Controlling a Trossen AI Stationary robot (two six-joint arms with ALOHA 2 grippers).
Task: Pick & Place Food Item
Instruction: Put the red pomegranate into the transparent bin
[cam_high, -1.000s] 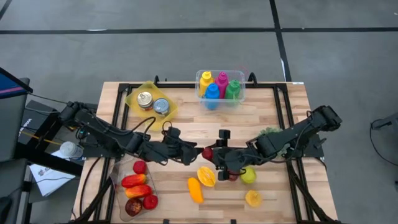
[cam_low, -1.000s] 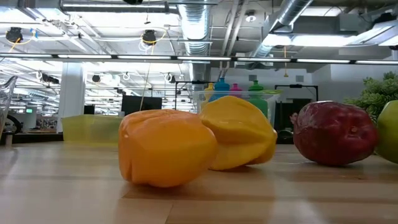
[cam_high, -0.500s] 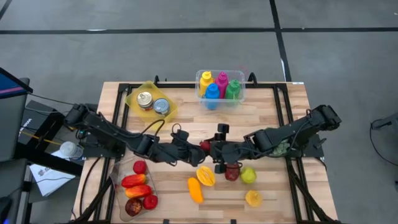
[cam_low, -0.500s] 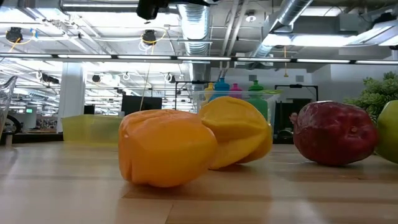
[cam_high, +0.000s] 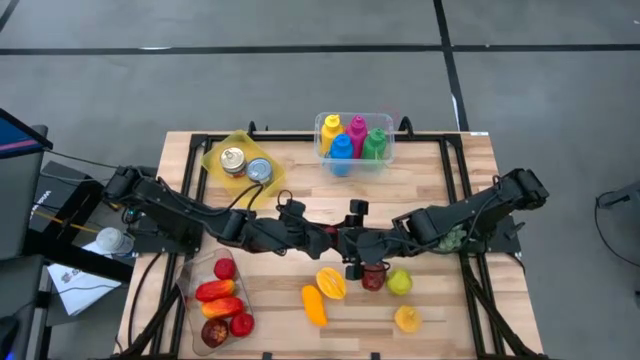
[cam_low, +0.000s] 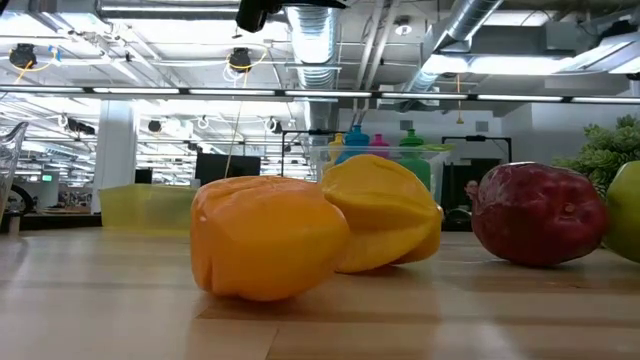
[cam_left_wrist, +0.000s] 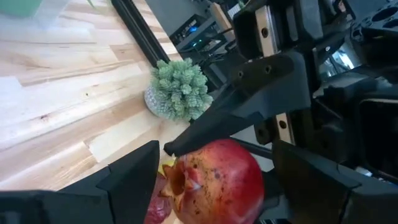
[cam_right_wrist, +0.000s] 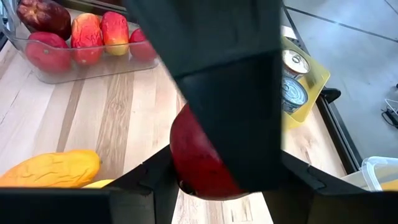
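The pomegranate (cam_left_wrist: 214, 180) is a round, deep red fruit with a mottled, speckled skin and a small crown-like opening at one end; it hangs in the air above the middle of the counter (cam_high: 440, 200), between the two claws, where they meet. The left claw grips it, its dark fingers pressed against the fruit's sides. The right claw has its fingers part open at the same fruit, not closed around it. Seen from above, the meeting point lies just behind the yellow fruit (cam_high: 331, 283) and a second dark red fruit (cam_high: 373, 277), with a green fruit (cam_high: 400, 283) beside that. A clear tray (cam_high: 203, 296) near the left front corner holds red fruits. A yellow tray (cam_high: 215, 158) at the back carries two cans (cam_high: 246, 165), and a clear tub (cam_high: 385, 150) holds coloured bottles (cam_high: 351, 137). A small green plant (cam_left_wrist: 177, 87) stands by the counter's right edge. No label or writing can be read on anything
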